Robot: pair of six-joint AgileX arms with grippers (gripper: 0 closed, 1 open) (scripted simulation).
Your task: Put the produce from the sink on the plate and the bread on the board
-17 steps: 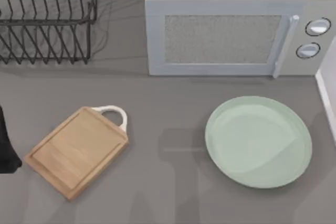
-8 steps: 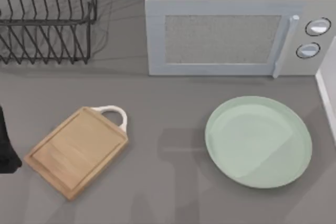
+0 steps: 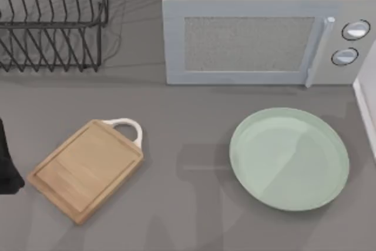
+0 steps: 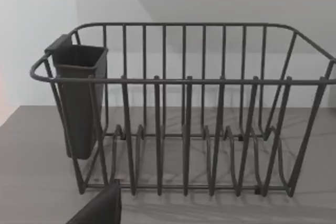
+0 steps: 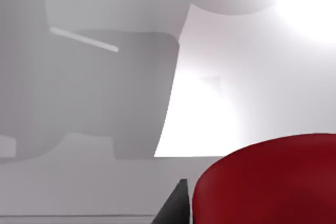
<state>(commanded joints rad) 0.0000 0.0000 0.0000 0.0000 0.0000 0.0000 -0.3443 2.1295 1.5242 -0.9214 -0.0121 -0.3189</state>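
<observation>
- The produce (image 5: 268, 182) looms glossy, deep red and rounded, close under the right wrist camera against pale walls.
- A dark fingertip (image 5: 176, 205) sits just beside it; grip can't be told.
- Top view matches 1 second ago: plate (image 3: 329, 198) and board (image 3: 85, 168) bare.

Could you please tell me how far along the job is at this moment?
Nothing looks done: the plate and the board both lie bare on the counter. In hand: the right wrist view has the red produce close up. Placing it, and the whole bread step, remain.
</observation>
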